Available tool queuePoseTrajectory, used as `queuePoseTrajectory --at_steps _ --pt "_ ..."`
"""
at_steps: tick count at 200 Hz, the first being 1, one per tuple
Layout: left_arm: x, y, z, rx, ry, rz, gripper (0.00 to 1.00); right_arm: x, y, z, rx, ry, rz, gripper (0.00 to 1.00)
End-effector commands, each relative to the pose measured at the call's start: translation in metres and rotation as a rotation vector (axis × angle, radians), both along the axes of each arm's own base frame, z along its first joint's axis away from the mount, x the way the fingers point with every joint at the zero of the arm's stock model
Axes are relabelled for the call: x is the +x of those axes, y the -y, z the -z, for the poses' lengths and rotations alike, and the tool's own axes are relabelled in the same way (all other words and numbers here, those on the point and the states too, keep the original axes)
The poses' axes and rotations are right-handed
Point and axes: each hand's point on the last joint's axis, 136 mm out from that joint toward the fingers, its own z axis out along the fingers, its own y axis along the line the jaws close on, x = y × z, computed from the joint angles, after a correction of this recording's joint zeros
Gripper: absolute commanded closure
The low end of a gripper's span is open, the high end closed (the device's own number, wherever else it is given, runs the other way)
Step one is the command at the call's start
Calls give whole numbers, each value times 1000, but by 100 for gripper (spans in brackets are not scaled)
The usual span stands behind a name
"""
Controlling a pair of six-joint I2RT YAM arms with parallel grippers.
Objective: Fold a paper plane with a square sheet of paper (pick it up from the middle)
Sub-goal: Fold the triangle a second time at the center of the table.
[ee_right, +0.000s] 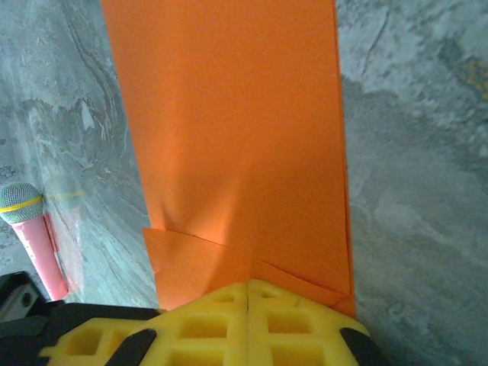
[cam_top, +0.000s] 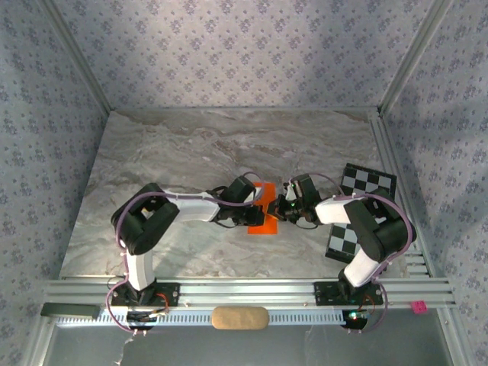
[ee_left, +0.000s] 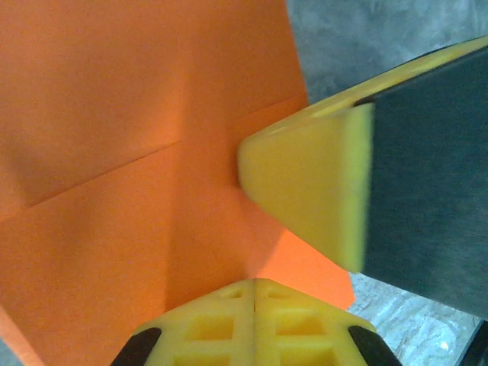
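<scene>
Paper: a thin bright orange paper sheet (cam_top: 263, 223) lies just right of centre in the top view, between the two gripper heads.
Creases: in the left wrist view the orange paper sheet (ee_left: 145, 152) shows a fold line rising from mid left towards the upper right. In the right wrist view, small folded flaps sit at its lower edge (ee_right: 229, 137).
Left gripper (ee_left: 254, 305): yellow jaws pressed flat together at the bottom of its own view, the paper running under their tips — not pinched.
Right gripper (ee_right: 248, 320): jaws likewise closed together on the paper's lower edge. One of its yellow fingers (ee_left: 305, 191) lies over the sheet at mid right of the left wrist view.
Meeting point: left gripper (cam_top: 259, 204) and right gripper (cam_top: 280, 207) nearly face each other.
Table: grey marbled tabletop (cam_top: 191, 145).
Right side: black-and-white checkerboard card (cam_top: 364, 183), partly under the right arm.
Left edge, right wrist view: pink toy microphone with a mesh head (ee_right: 38, 236) — on the table, apart from the paper.
</scene>
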Motion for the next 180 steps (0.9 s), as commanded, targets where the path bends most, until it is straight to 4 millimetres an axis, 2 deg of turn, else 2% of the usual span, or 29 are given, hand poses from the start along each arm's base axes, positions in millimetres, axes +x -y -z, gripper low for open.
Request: queuePoseTrajectory --at_steps 1,25,52,180 --pt "-3 7 2 -17 -12 11 98 -21 27 40 -153 -124 60 100" --pt "-9 -11 17 51 -24 -8 99 -23 31 44 -170 -131 61 100" --pt "-21 -28 26 75 -44 -20 99 -24 33 46 -178 -135 63 100" --pt "-57 -76 29 152 -55 20 97 -24 39 45 -199 -133 64 100"
